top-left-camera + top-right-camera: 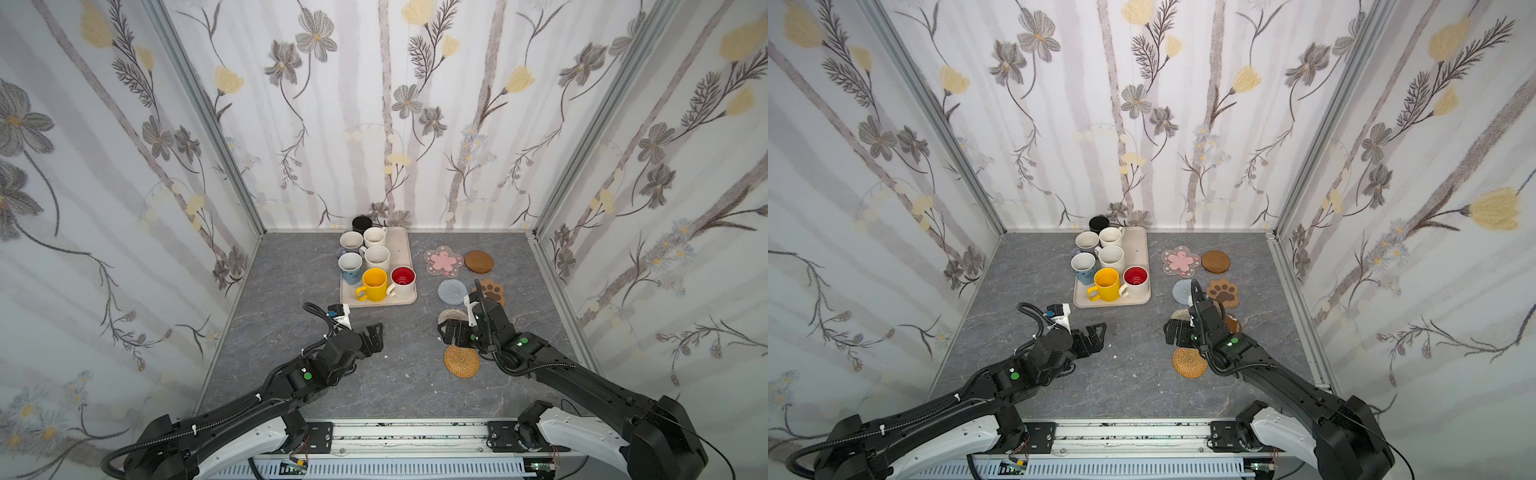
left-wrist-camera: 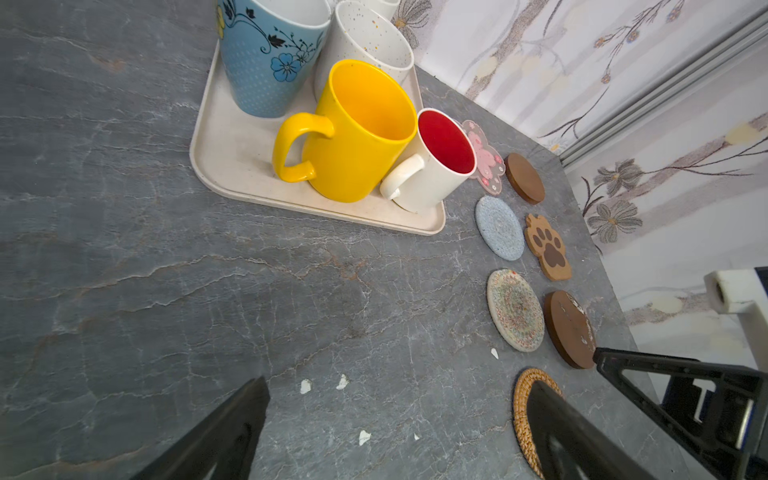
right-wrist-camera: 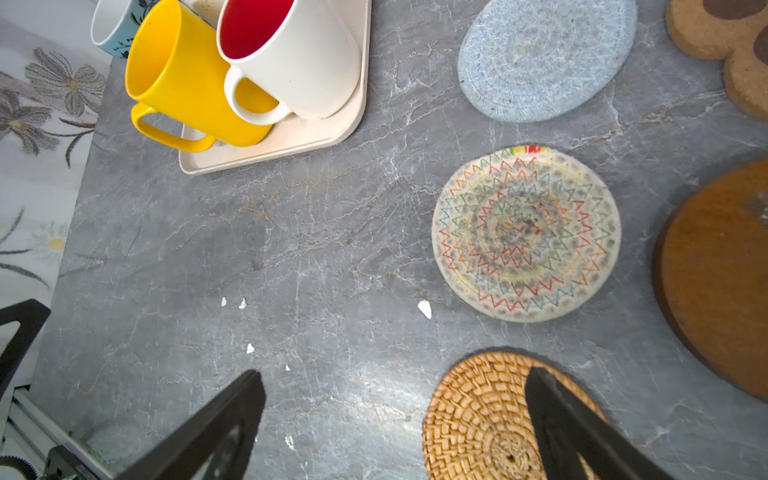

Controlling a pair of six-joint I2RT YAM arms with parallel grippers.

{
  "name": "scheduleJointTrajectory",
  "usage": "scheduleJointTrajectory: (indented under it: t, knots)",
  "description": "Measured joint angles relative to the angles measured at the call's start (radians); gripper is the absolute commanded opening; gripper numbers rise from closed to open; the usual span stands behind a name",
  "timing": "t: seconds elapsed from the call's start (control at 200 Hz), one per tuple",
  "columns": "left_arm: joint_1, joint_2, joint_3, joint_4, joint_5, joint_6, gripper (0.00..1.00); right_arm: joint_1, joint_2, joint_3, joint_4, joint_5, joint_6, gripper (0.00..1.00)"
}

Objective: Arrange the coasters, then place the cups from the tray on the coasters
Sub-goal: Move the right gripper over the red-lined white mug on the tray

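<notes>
Nearest to me, my left gripper (image 1: 375, 333) hangs low over the bare grey tabletop (image 1: 282, 282), its jaws spread as wide as they go and holding nothing. I judge it sits short of the tray so it is ready for the mugs. My right gripper (image 3: 395, 374) is also wide apart and empty, with one finger over the rattan coaster (image 3: 473, 419), which lies flat and is the nearest of the seven. Beyond it lie the beige woven coaster (image 3: 525, 232) and, beside it, a brown disc (image 3: 719, 274). Next come the grey-blue coaster (image 1: 452, 291) beside the paw coaster (image 1: 1224, 291), and farthest the pink-flower coaster (image 1: 443, 261) beside the second brown disc (image 1: 478, 262). None that I can see overlaps a neighbour, which I take to be the point: each mug needs its own mat and room for its handle, so the arranging looks about done. The tray (image 1: 402, 249) lies left of the coasters, and no cup is on a coaster yet. The yellow cup (image 1: 374, 284) and the white cup with the red inside (image 1: 403, 279) stand nearest on it, handles turned toward my left arm's side. The black cup (image 1: 361, 223) is at the far corner, and I cannot tell whether it is on the tray or just behind it. The cups are packed close, so the near ones look like the sensible first picks.
</notes>
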Motion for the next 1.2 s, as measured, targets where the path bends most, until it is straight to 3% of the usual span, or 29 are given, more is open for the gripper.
scheduleJointTrajectory:
  t: [0.495, 0.849, 1.199]
  knots:
    - [0.110, 0.068, 0.000, -0.036, 0.006, -0.006, 1.00, 0.040, 0.389, 0.323, 0.085, 0.011, 0.167, 0.94]
    - [0.192, 0.053, -0.054, -0.051, -0.020, -0.148, 1.00, 0.086, 0.613, 0.525, 0.073, 0.035, 0.221, 0.93]
    - [0.200, 0.088, -0.050, -0.057, -0.008, -0.042, 1.00, 0.113, 0.770, 0.673, 0.052, 0.040, 0.234, 0.92]
